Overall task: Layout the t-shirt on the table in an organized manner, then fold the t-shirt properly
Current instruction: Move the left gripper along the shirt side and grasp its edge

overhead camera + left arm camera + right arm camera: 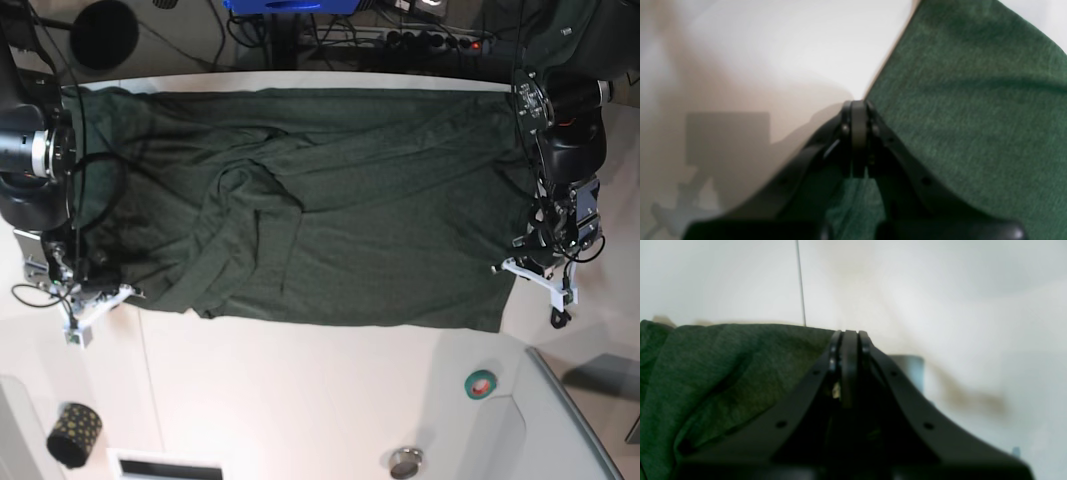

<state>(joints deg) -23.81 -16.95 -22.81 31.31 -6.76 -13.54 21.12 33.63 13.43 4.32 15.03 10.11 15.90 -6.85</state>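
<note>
Both arms are down low at opposite ends of the t-shirt (pixel 310 200): the left gripper (pixel 858 106) has its jaws pressed together at the shirt's edge, fabric just beside the tips, but I can't tell if any cloth is pinched; the right gripper (pixel 849 335) is also closed at the shirt's opposite edge, with no cloth visibly between the jaws. The shirt lies spread across the far half of the table (pixel 300 400), wrinkled toward the right gripper's end, reaching the far edge. Near the table's near edge sit a roll of tape (pixel 481 383), a small round metal piece (pixel 405 462) and a dark spotted cup (pixel 74 433), contents not visible.
</note>
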